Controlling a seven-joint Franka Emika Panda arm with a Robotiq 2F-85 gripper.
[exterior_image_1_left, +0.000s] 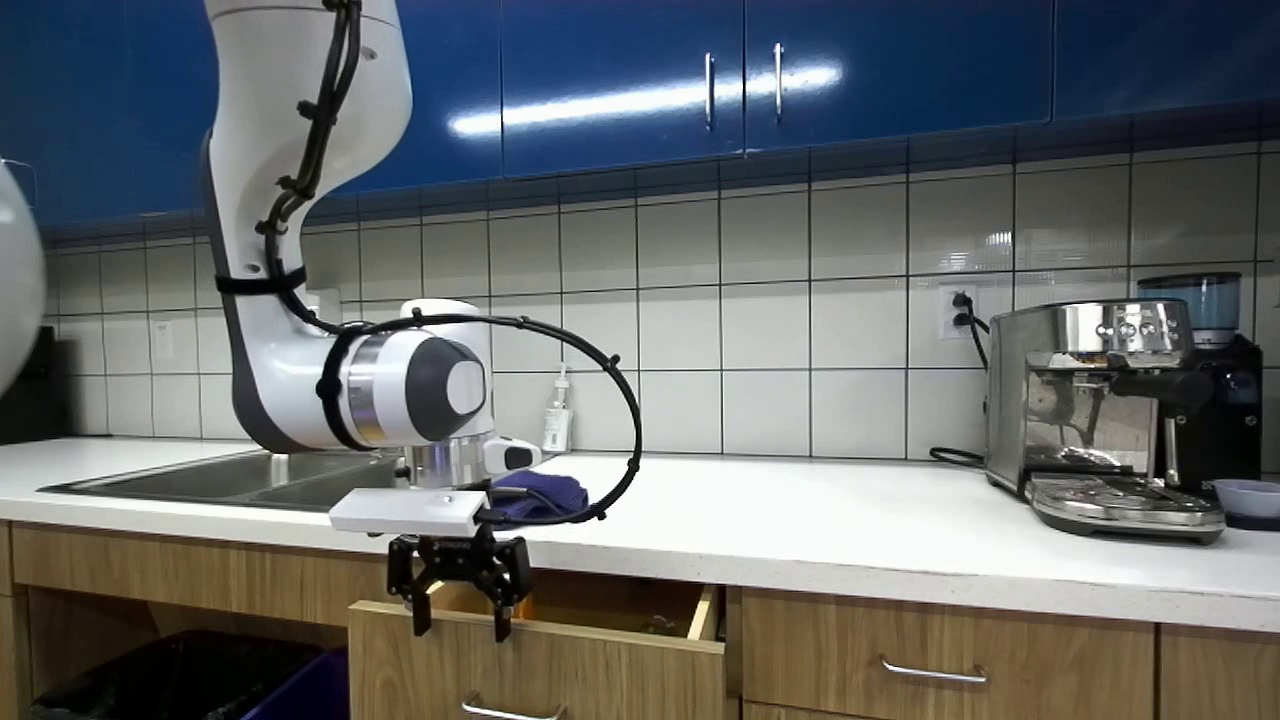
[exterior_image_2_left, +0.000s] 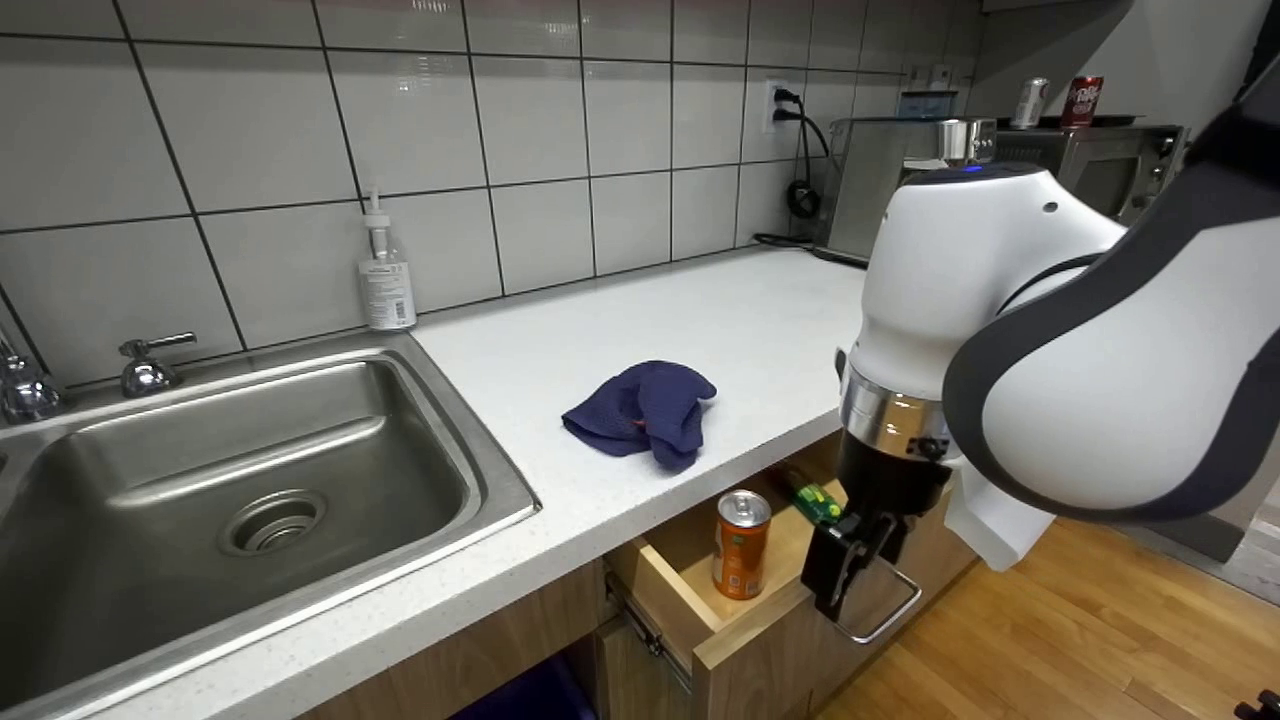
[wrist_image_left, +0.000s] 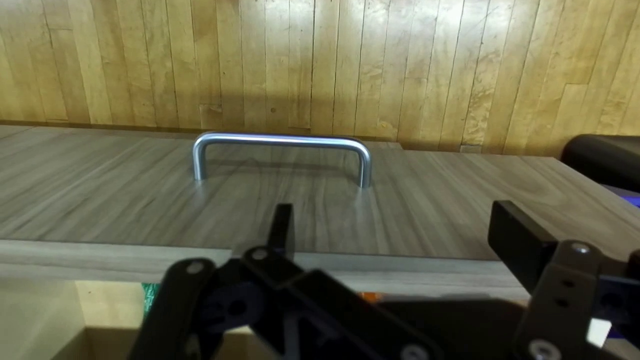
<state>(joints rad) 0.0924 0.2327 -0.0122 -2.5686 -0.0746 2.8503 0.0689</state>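
The gripper (exterior_image_1_left: 461, 625) points down, and its 2 fingers (exterior_image_1_left: 501, 626) are spread wide apart. The drawer (exterior_image_1_left: 600, 668) sticks out from under the white counter (exterior_image_1_left: 800, 510), right below and beside the gripper; I can't tell if the fingers touch it. The shiny handle (wrist_image_left: 280, 140) is on the drawer's front, a bit lower than the gripper. Inside the drawer, 1 orange can (exterior_image_2_left: 741, 552) stands up close to the gripper, and a green wrapper (exterior_image_2_left: 818, 503) lies near it too. The crumpled blue cloth (exterior_image_2_left: 640, 410) is behind the gripper and higher up. The sink (exterior_image_2_left: 270, 430) and the soap bottle (exterior_image_2_left: 387, 290) are farther away. The coffee machine (exterior_image_1_left: 1095, 400) is well apart from the gripper.
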